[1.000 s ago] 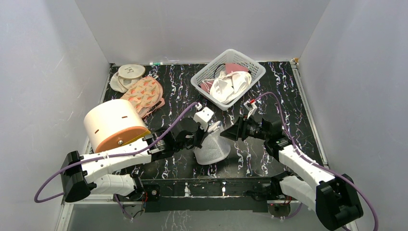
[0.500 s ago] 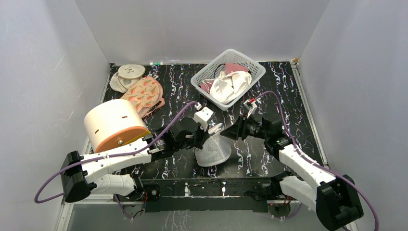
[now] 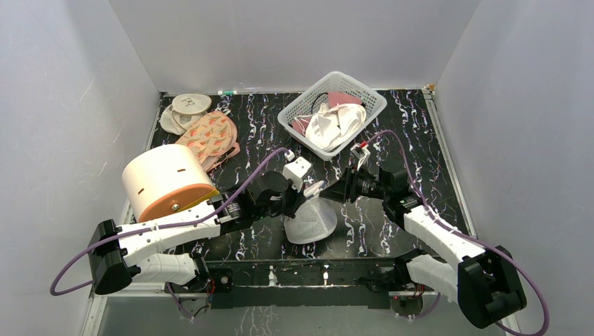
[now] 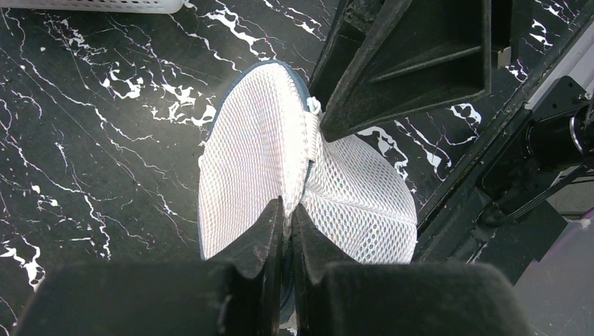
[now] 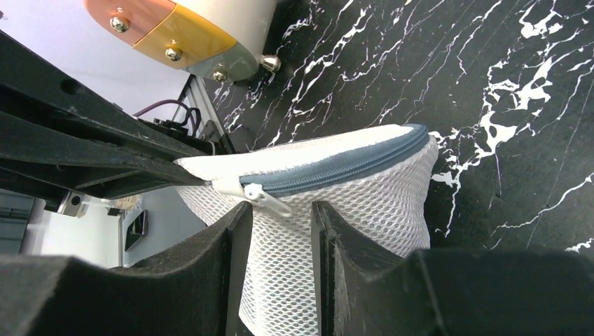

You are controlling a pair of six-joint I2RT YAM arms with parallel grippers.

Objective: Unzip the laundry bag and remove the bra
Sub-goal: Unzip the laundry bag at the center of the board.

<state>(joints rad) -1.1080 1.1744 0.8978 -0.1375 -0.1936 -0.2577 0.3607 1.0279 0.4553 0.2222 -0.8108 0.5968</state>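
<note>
The left gripper (image 4: 287, 204) is clamped almost shut on the rim seam of the laundry bag (image 4: 259, 168), with the grey zipper line running up between its two fingers (image 4: 263, 238). The bag hangs above the black marbled table (image 3: 420, 140), near the front and between the two arms, its white mesh halves bulging out to either side of that pinch. From the other side the right gripper (image 5: 280, 210) meets the same rim, its fingers (image 5: 228, 266) a narrow gap apart. The zipper's white pull (image 5: 270, 201) sits just at their tips, though I can't quite make out whether they touch it. The zipper looks closed along the stretch I can see. To the left lies a cream cylinder (image 3: 164, 178) with an orange base, and behind the bag stands a white lattice basket (image 3: 286, 117) holding cloth.
</note>
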